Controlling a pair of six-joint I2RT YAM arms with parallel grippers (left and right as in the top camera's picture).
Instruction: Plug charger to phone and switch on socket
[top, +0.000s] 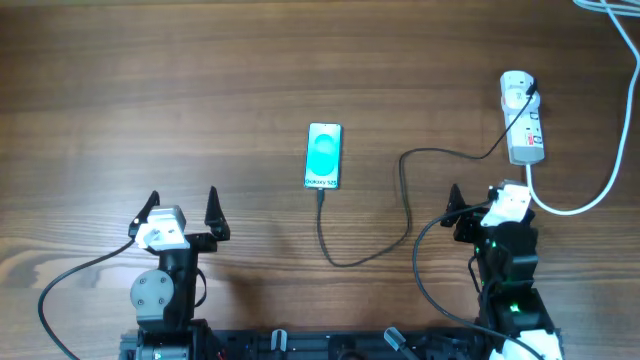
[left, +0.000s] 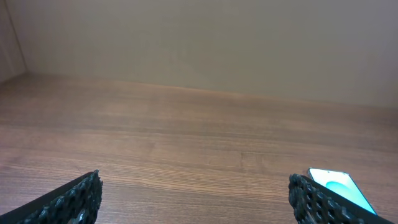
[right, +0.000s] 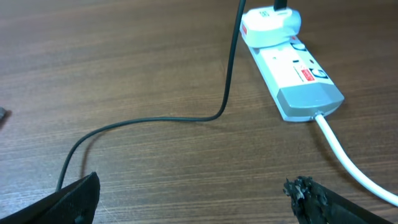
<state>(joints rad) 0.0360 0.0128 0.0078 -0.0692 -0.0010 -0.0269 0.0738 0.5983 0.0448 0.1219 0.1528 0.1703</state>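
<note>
So, table (top: 150, 80): brown wood grain, and it's carrying everything here.
Phone (top: 324, 156): it's lying flat with the screen up and glowing turquoise. It's sitting about mid-table, between the two arms and a bit further out than both. The white band with the lettering is pointing toward the robot.
Charger (top: 404, 190): this thin black cable is running from the phone's near edge, looping down toward the robot, then climbing back up and crossing over to the socket. Its end is sitting right at the phone's edge, but I can't tell if it's actually pushed in.
Socket (top: 524, 125): the narrow white strip is lying far out on the robot's right, with the black cable going into the adapter (right: 272, 23) at its far end. It's showing a red mark (right: 306, 74) on top, no idea if that means on or off.
White lead (top: 600, 198): it's coming out of the strip's near end and curving off to the right.
Left gripper (top: 182, 205): it's hanging over bare wood with the jaws spread wide, gripping nothing, well apart from the phone.
Right gripper (right: 194, 180): it's hovering near the socket's near end, jaws spread wide, nothing between them.
</note>
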